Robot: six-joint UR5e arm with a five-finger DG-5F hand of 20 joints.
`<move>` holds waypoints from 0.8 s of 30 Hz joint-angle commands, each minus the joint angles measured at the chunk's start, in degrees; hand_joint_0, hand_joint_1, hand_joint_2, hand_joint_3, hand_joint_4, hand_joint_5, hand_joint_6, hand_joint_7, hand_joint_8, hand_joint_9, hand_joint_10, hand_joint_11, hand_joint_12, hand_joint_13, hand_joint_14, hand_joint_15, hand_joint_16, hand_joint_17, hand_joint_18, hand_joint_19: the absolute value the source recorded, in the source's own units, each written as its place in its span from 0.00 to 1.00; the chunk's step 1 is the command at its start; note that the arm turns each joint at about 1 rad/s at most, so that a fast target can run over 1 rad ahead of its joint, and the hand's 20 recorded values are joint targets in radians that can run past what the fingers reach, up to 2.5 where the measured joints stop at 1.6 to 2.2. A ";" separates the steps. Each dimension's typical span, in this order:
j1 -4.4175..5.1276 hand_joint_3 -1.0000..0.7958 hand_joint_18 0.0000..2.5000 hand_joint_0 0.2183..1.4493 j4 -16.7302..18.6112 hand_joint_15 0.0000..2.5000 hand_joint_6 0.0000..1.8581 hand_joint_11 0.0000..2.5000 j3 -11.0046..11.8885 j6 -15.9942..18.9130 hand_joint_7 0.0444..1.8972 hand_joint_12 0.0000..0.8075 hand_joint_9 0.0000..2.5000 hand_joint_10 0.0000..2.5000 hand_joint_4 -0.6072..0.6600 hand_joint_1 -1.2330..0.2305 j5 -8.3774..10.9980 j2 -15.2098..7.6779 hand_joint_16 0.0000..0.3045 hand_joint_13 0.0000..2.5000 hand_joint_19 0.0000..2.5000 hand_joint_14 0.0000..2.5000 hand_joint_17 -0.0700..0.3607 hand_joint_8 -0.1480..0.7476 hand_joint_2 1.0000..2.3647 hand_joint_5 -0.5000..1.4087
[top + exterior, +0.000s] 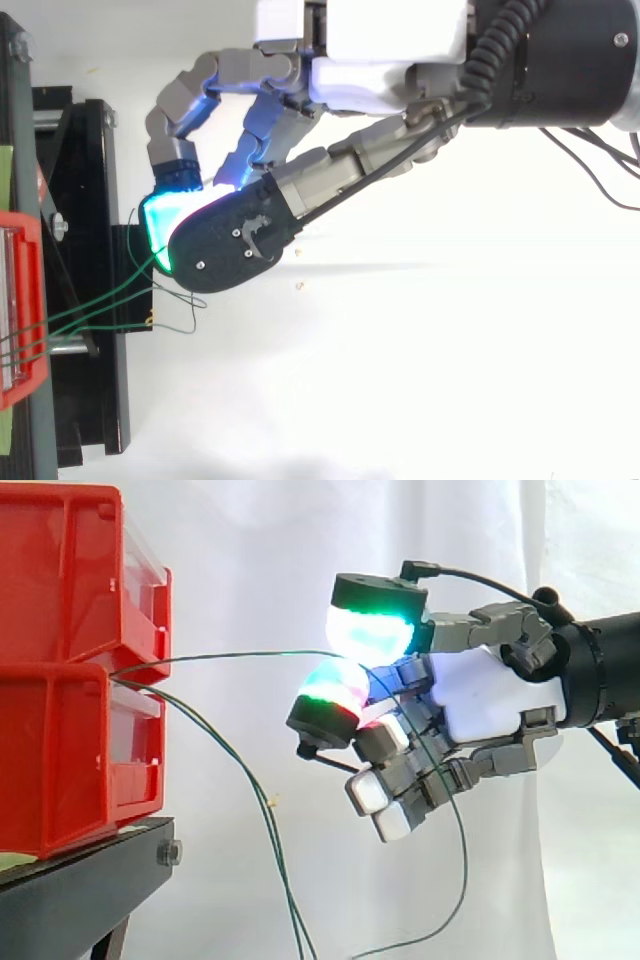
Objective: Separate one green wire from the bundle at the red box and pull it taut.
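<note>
One green wire [220, 655], pinched by the hand [480, 695], spans open room from the red bins [60, 760].

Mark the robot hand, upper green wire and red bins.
robot hand [490, 705], side view, white palm.
upper green wire [230, 655], side view, straight span right of bins.
red bins [60, 750], side view, lower bin's side wall.

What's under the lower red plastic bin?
A black metal stand with a bolt on its front edge. The lower red plastic bin covers the stand's top, so any fastening there is hidden.
</note>
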 commanded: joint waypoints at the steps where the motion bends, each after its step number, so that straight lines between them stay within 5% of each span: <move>1: -0.06 0.45 0.32 0.30 -0.07 0.15 0.49 0.36 0.00 0.00 0.56 0.42 0.39 0.01 0.54 0.35 0.06 -0.01 0.16 0.32 0.15 0.01 0.41 0.52 0.01 0.17; 16: -0.06 0.55 0.33 0.30 -0.07 0.14 0.49 0.34 -0.71 0.09 0.60 0.46 0.41 0.01 0.42 0.33 -0.03 -0.01 0.18 0.32 0.12 0.01 0.45 0.54 0.01 0.19; 24: 0.29 0.56 0.30 0.30 0.19 0.11 0.49 0.29 -3.34 0.27 0.61 0.47 0.38 0.01 0.41 0.32 -0.30 -0.01 0.19 0.28 0.11 0.00 0.46 0.51 0.01 0.19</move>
